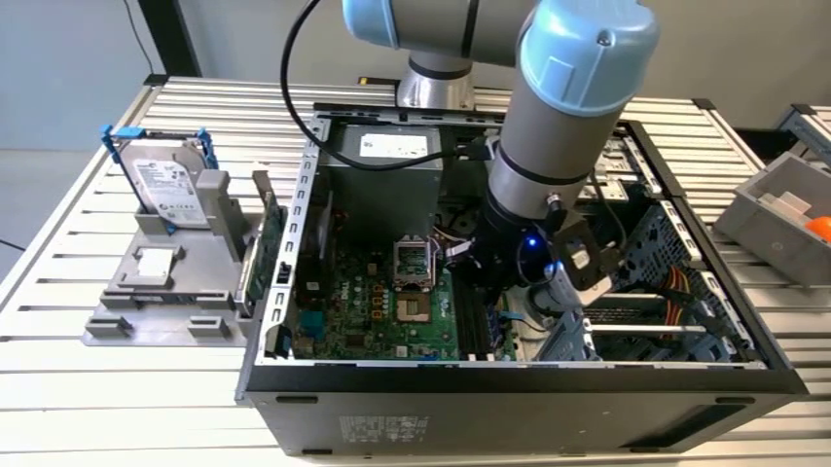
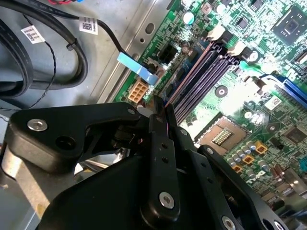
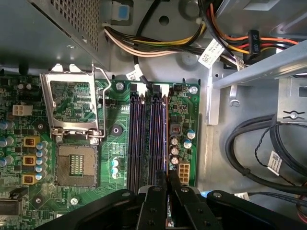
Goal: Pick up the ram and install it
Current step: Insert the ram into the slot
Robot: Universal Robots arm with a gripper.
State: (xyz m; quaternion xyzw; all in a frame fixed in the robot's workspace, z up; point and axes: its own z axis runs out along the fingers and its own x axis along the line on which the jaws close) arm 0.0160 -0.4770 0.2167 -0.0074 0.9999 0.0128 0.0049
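My gripper (image 1: 487, 297) is down inside the open computer case (image 1: 520, 389), over the motherboard (image 1: 377, 311). In both wrist views its black fingers (image 3: 156, 191) (image 2: 160, 143) are pressed together on a thin board seen edge-on, the ram (image 3: 166, 167) (image 2: 169, 100). The ram's edge runs in line with the outermost of the dark memory slots (image 3: 144, 139), the one beside the capacitors and the white power connector (image 3: 184, 173). Whether the ram sits in that slot or hangs just above it, I cannot tell.
The CPU socket (image 3: 74, 165) lies beside the slots. Black cables (image 3: 249, 143) and a drive cage (image 1: 649, 263) crowd the case on the exterior view's right. On the exterior view's left, a grey fixture (image 1: 156, 302) holds a hard drive (image 1: 169, 185) and a green card (image 1: 269, 258).
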